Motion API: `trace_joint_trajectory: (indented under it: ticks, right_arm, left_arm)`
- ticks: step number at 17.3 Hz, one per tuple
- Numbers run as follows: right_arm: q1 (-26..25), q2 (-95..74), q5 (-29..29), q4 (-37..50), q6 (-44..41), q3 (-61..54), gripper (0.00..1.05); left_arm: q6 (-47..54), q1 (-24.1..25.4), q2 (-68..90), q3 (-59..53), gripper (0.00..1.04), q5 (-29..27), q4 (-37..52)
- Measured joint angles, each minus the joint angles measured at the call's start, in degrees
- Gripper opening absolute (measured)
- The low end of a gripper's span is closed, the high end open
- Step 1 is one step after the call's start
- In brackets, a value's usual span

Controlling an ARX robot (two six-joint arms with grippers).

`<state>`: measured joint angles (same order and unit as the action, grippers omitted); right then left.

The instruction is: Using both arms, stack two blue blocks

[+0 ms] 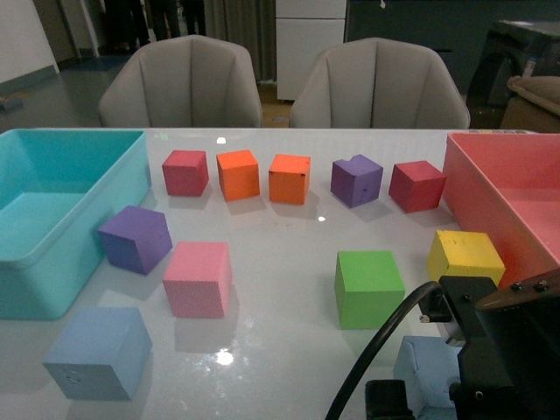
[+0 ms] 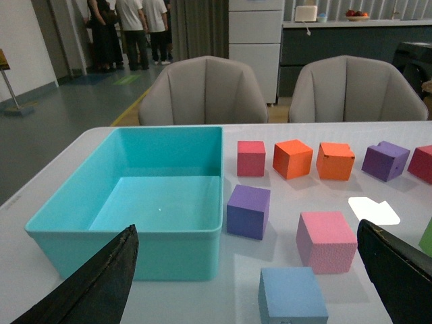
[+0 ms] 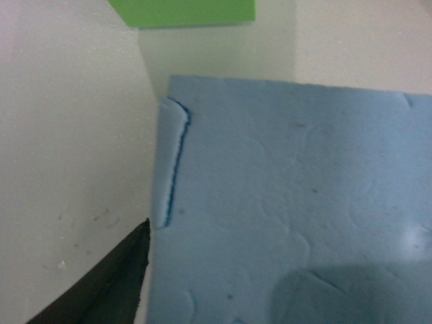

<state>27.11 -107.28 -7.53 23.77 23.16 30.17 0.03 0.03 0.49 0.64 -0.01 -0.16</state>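
One pale blue block rests on the white table near the front left, close to the turquoise bin. In the left wrist view this blue block lies between and just ahead of my left gripper, which hangs open and wide with nothing held. That gripper is out of the front view. The other blue block sits at the front right beneath my bulky black right gripper, which is still wide open and just starting to close on it. Up close, that blue block fills the right wrist view, with one black finger beside it.
A turquoise bin stands at the left and a pink-red bin at the right. Red, orange, purple and dark red cubes line the back. A purple, pink, green and yellow cube lie mid-table.
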Motion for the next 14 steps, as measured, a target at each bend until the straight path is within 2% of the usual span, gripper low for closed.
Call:
trace_joint_trajectory:
  ticks: [3,4,10,14]
  right_arm:
    - [-0.2,3.7,-0.9,-1.1,0.2,-2.3,0.6]
    - [-0.8,6.7,-1.0,-2.2,0.2,-2.5,0.53]
    - [-1.5,11.3,-1.6,-4.0,0.1,-2.5,0.48]
    - [-2.8,20.8,-1.8,-11.3,-2.2,1.8,0.42]
  left_arm:
    - [0.0,0.0,0.0,0.0,0.98,0.0,0.0]
    - [0.0,0.0,0.0,0.0,0.98,0.0,0.0]
    - [0.0,0.0,0.0,0.0,0.98,0.0,0.0]
    - [0.0,0.0,0.0,0.0,0.98,0.0,0.0]
